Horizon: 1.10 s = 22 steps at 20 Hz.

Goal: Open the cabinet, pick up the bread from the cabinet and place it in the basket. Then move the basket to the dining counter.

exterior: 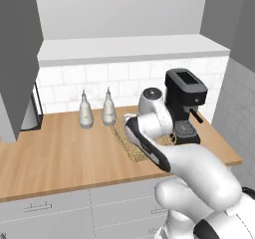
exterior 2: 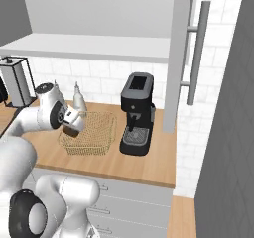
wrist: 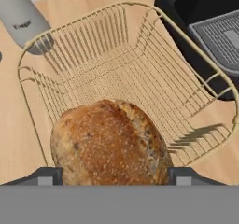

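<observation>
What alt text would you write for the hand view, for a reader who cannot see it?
A brown loaf of bread sits between the gripper's two fingers, just over a tan wire basket on a wooden counter. A black coffee machine stands beside the basket.

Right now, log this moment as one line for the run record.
phase: placing | gripper: shut on bread | position: over basket | basket: on counter beside coffee machine | cabinet: open

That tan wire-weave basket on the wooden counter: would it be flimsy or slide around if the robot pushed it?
The square tan open-weave basket is thin strands with gaps, so probably light and prone to sliding on the smooth light-wood counter. Low and wide, it seems unlikely to tip. The round brown crusty bread adds little weight, probably.
</observation>
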{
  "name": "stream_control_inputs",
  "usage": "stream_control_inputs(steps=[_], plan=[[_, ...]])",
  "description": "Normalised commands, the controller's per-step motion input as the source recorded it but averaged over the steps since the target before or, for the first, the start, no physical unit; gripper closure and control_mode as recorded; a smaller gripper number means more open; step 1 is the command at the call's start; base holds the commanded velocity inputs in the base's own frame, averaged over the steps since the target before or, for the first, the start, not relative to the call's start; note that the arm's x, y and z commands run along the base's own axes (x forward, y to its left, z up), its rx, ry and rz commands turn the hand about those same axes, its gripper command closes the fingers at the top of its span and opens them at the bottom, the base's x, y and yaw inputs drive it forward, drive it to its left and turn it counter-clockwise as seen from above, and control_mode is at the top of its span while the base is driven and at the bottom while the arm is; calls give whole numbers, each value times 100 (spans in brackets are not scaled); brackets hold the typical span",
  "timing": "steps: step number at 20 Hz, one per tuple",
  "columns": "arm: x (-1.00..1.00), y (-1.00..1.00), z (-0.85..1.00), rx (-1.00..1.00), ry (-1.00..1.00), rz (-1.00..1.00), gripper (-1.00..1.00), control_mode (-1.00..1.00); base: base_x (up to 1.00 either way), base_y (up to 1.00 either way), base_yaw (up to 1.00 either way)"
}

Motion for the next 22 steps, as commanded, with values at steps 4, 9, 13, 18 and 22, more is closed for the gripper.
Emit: stream_control_inputs(steps=[4, 9, 13, 18, 22], plan=[[59, -27, -40, 25, 11, 0, 100, -100, 0, 0, 0], [44, -26, -46, 22, 5, 0, 100, -100, 0, 0, 0], [12, 0, -41, 2, 0, 0, 100, -100, 0, 0, 0], [36, 1, -20, -7, 2, 0, 100, -100, 0, 0, 0], [35, 0, -6, -13, 3, -3, 100, -100, 0, 0, 0]])
